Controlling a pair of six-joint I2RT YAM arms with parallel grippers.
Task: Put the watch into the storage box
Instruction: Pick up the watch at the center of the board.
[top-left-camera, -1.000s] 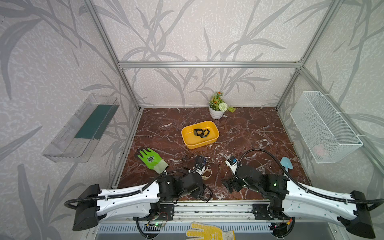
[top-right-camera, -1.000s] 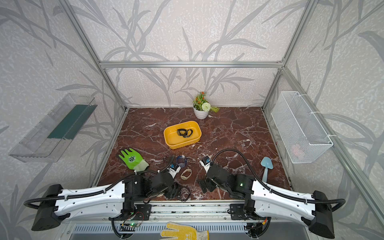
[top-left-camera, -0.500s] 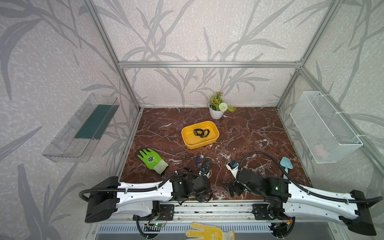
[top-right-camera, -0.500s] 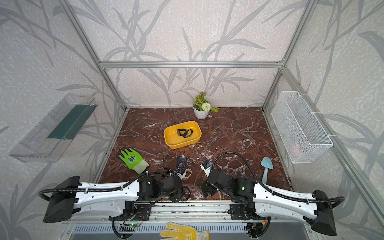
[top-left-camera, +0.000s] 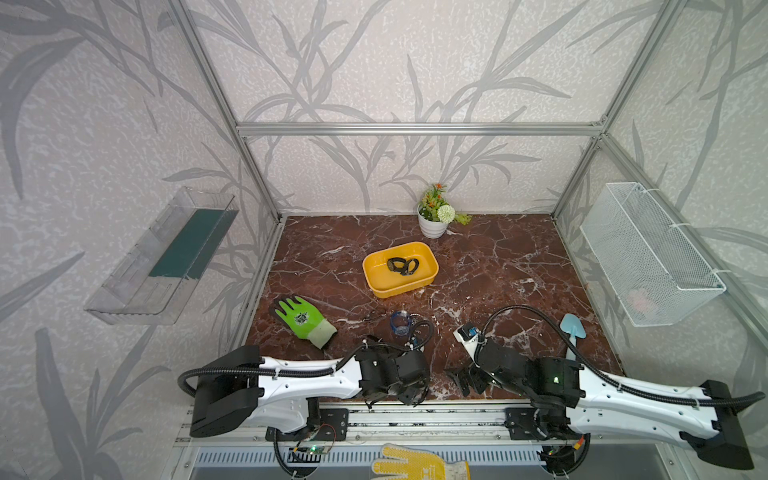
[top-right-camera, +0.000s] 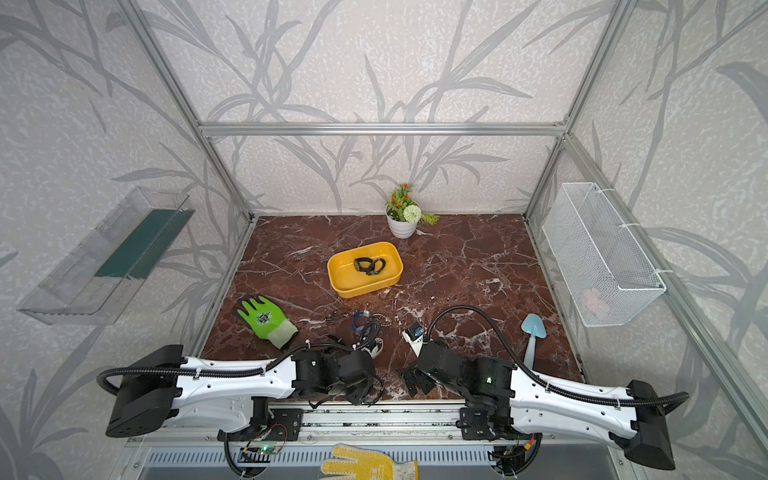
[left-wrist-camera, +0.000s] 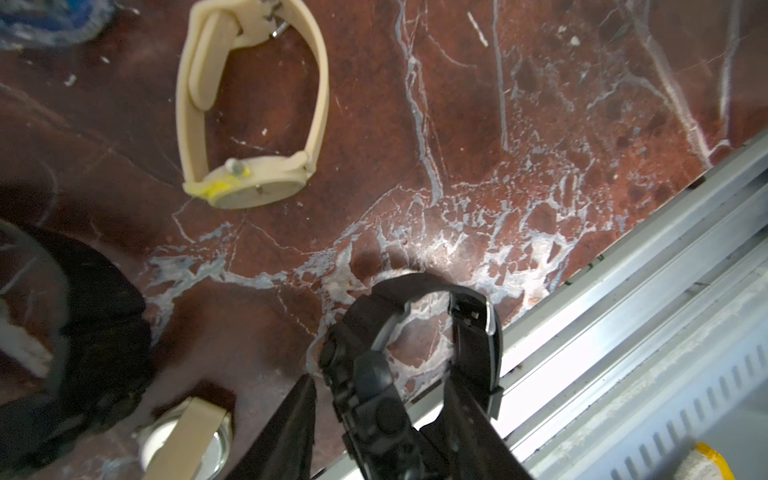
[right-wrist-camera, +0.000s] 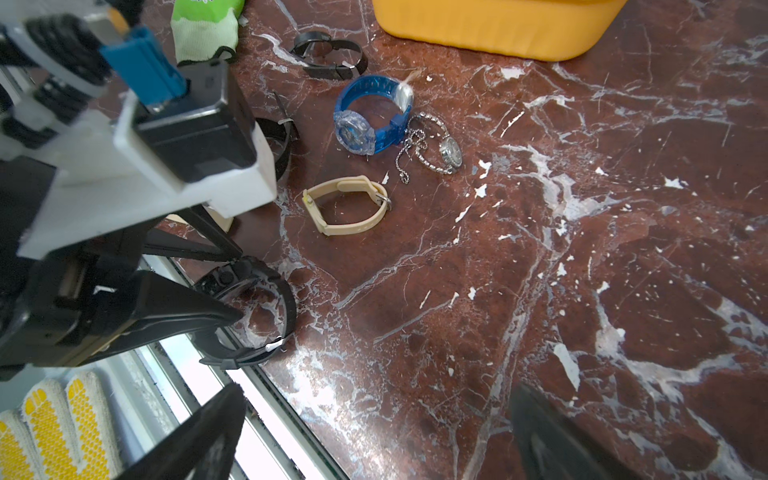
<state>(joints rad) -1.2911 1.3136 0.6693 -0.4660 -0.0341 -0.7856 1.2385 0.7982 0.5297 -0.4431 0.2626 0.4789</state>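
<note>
**Top views.** The box (top-left-camera: 428, 279) sits mid-floor on the marble floor (top-left-camera: 519, 257). A dark watch (top-left-camera: 402, 266) lies inside it in both top views. A blue watch (top-left-camera: 400, 323) lies nearer than the box. A green glove (top-left-camera: 303, 320) lies near-left, a trowel (top-left-camera: 572, 328) near-right and a plant (top-left-camera: 434, 216) by the far wall. Both arms reach inward along the near edge. The left gripper (top-left-camera: 410, 397) points down there, with the right gripper (top-left-camera: 466, 377) just to its right and apart from it.

**Left wrist.** The black watch (left-wrist-camera: 374, 399) stands on edge at the floor's near edge, just beside the rail (left-wrist-camera: 623, 311). The left gripper (left-wrist-camera: 380, 419) straddles the watch case with its jaws part-narrowed and not clamped. One finger (left-wrist-camera: 291, 428) stands outside the case with a sliver of floor between them, and the other is by the strap. A beige watch (left-wrist-camera: 249, 124) lies farther off.

**Right wrist.** The right gripper (right-wrist-camera: 376, 390) gapes wide over bare floor and holds nothing. To its left, the left gripper (right-wrist-camera: 241, 284) brackets the black watch (right-wrist-camera: 286, 307). Farther off lie the beige watch (right-wrist-camera: 345, 205), the blue watch (right-wrist-camera: 370, 116) and a silver watch (right-wrist-camera: 440, 149) just beside the blue one. The box (right-wrist-camera: 498, 25) stands beyond them, well apart from the black watch.
</note>
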